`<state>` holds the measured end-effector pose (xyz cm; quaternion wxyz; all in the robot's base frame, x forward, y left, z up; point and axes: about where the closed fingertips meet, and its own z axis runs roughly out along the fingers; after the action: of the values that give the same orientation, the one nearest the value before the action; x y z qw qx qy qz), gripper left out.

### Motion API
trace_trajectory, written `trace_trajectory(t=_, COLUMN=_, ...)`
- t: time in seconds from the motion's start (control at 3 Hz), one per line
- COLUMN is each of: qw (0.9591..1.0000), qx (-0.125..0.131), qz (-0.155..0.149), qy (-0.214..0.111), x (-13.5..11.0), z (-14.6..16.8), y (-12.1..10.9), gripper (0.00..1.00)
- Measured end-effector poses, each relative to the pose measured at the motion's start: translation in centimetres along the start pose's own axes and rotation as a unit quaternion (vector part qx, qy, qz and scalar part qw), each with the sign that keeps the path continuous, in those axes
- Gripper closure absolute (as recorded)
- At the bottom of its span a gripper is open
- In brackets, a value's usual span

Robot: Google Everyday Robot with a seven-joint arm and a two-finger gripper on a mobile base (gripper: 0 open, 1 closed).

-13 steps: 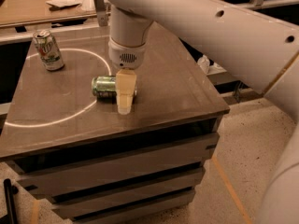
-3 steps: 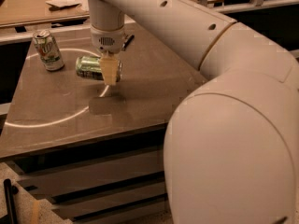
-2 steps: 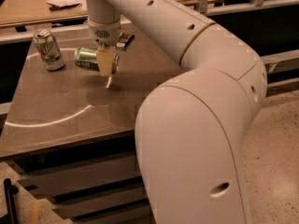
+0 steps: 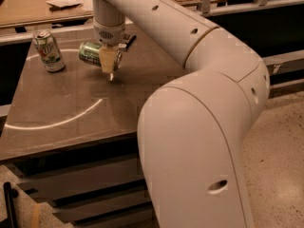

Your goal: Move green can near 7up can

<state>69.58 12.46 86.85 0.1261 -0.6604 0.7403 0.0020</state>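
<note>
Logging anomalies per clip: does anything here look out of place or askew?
Only the green can: it is on its side in the gripper, near the upright 7up can. Nothing looks spilled or damaged.

A brown table (image 4: 61, 127) stands on drawers (image 4: 71, 186), wooden desk (image 4: 28, 8) behind, speckled floor (image 4: 285, 156) at right

This looks like a lab workshop: a grey drawer cabinet (image 4: 71, 108) on speckled floor (image 4: 285, 141), with a cluttered wooden bench (image 4: 28, 8) behind it. The gripper (image 4: 110, 70) holds the green can (image 4: 88, 52) over the cabinet's far side.
</note>
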Motion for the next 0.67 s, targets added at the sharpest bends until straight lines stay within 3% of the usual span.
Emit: trace_trajectory(t=0.67, qw=0.9997, qx=0.02, qz=-0.001, qy=-0.016, x=-1.9, z=1.2, y=-0.6, gripper=1.0)
